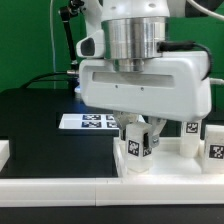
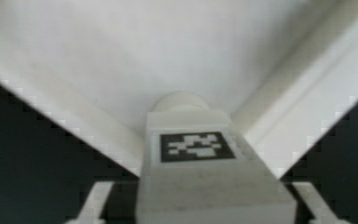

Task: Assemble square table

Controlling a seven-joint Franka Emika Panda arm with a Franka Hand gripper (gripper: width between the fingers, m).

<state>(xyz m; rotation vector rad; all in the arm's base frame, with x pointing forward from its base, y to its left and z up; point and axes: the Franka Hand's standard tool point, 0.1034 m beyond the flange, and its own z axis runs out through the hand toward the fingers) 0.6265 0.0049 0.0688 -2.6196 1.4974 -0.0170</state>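
Nearest, front edge: a long white plastic bar fence [image 1: 60,186] runs across the near side of the black table [image 1: 30,115], from the exterior view's left to its right.
Just behind it: a short white plastic table leg [image 1: 136,146] with a black-and-white square tag stands upright, slightly right of centre.
Gripper: the robot's white two-finger gripper [image 1: 137,128] comes straight down from above and its fingers sit closed against both sides of that leg's upper end, partly parted by the leg's width.
Wrist view: the same leg [image 2: 197,150] shows between the two fingertips [image 2: 98,200], tag facing the camera, with broad white surfaces behind it that are too blurred to identify.
Right side: two more white tagged pieces [image 1: 213,145] stand upright near the exterior view's right edge, beside the held leg but apart from it.
Left edge: a white block end [image 1: 4,152] pokes into view.
Farther back: the flat white marker board [image 1: 85,121] with printed tags lies on the table, left of centre.
Farthest: a green wall and black cables.
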